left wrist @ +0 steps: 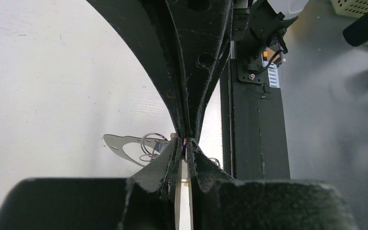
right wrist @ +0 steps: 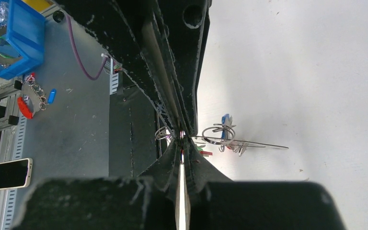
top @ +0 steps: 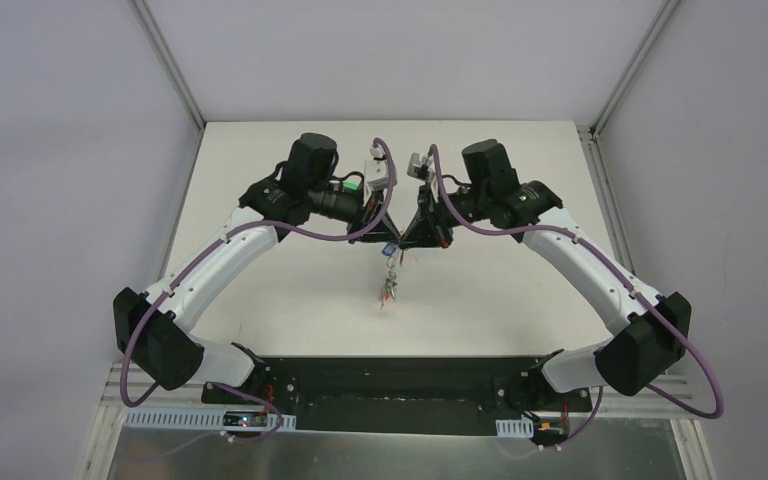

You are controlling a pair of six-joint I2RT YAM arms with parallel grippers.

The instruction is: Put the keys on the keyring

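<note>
Beneath the keyring (right wrist: 261, 144), a flat metal plate held clear of the surface (top: 290, 290), several keys (top: 389, 291) hang in a bunch, a blue tag (right wrist: 226, 120) and a red tag (right wrist: 204, 153) among them. At one end of the keyring the right end effector (right wrist: 181, 137) is clenched, seemingly on the plate itself, and the left end effector (left wrist: 184, 143) meets it tip to tip, pinched nearly flat on something too small to name. I judge a key is being threaded on; next, the right must let go while the left holds firm

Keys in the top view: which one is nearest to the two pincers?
The blue-tagged key; the other keys bunch together farther off, lower in the picture.
</note>
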